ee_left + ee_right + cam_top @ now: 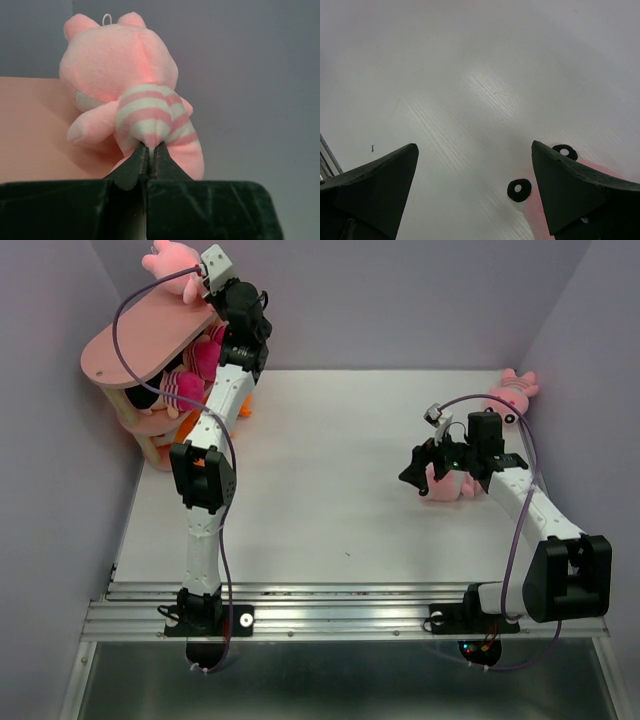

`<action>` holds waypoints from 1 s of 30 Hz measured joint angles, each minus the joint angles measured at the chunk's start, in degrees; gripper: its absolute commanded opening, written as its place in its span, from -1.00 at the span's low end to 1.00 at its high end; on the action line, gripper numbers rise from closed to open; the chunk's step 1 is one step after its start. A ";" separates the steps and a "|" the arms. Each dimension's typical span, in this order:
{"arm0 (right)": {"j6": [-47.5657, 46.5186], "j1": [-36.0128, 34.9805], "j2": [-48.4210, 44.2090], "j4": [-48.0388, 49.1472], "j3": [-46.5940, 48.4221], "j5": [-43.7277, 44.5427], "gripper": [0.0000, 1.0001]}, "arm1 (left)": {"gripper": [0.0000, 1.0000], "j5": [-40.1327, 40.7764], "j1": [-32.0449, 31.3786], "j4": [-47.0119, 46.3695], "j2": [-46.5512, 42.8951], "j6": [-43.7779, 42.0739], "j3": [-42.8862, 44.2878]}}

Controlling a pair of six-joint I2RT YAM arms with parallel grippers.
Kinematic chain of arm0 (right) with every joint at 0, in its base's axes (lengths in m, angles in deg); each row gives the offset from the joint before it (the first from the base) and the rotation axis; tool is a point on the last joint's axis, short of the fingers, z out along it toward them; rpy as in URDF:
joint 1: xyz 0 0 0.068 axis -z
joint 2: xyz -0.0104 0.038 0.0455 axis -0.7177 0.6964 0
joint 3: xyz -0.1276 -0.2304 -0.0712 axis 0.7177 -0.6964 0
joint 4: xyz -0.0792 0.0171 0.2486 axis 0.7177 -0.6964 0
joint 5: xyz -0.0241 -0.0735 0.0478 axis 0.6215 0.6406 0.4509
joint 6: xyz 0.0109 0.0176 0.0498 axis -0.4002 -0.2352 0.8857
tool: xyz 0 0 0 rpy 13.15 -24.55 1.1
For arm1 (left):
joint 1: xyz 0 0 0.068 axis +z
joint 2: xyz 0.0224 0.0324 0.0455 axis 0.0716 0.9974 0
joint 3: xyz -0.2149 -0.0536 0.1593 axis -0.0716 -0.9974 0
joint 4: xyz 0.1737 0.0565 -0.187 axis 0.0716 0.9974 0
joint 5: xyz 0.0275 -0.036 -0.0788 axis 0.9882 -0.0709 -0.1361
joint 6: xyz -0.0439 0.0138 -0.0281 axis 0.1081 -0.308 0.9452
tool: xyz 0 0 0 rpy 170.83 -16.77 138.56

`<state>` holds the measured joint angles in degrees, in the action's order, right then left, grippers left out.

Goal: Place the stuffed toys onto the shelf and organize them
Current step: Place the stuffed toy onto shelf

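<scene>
While the left pincer [149,150] clamps the pink striped plush [125,70] by its rump, just beyond its tips by the shelf board [30,130], that fold seems hold enough for something so light and squashy; the right pincer [474,145] gapes empty.

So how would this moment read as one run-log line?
left jaws: shut on pink striped toy at shelf top | right jaws: open, beside second pink toy on table

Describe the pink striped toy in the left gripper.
The pink striped toy is plush, seen from behind: round head, two ears, a white loop on top, pink-and-white striped body, stubby limbs. The left gripper is shut on its striped rear, holding it upright at the shelf's top board; contact with the board is unclear.
</scene>
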<state>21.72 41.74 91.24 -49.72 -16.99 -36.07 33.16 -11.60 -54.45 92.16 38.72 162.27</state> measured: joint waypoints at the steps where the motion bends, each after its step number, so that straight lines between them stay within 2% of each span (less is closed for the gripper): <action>1: 0.00 0.02 0.00 0.00 0.00 -0.17 1.00 | -1.00 -0.07 0.15 0.02 0.00 0.22 0.00; 6: 0.00 0.42 0.00 -0.02 0.00 -0.85 1.00 | -0.87 -0.90 1.22 0.11 0.66 1.20 1.03; 8: 0.02 0.81 0.00 -0.02 0.00 -1.09 1.00 | -0.71 -1.18 1.49 0.15 1.36 1.27 2.23; 14: 0.02 1.70 0.00 -0.02 0.00 -2.01 1.00 | -0.48 -1.92 1.86 0.42 2.03 2.45 2.54; 18: 0.04 2.16 0.00 -0.02 0.00 -2.47 1.00 | -0.14 -2.10 1.95 0.48 2.03 2.93 2.62; 22: 0.07 2.36 0.00 -0.02 0.00 -2.89 1.00 | -0.02 -2.10 1.95 0.48 2.03 3.17 2.62; 30: 0.24 2.71 -0.17 -0.02 0.00 -3.63 1.00 | 0.36 -2.14 1.95 0.57 1.99 3.98 2.62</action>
<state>21.96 44.46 91.07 -49.74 -16.99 -39.70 31.02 -9.65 -53.88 94.15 42.70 164.90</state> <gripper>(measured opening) 0.998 0.637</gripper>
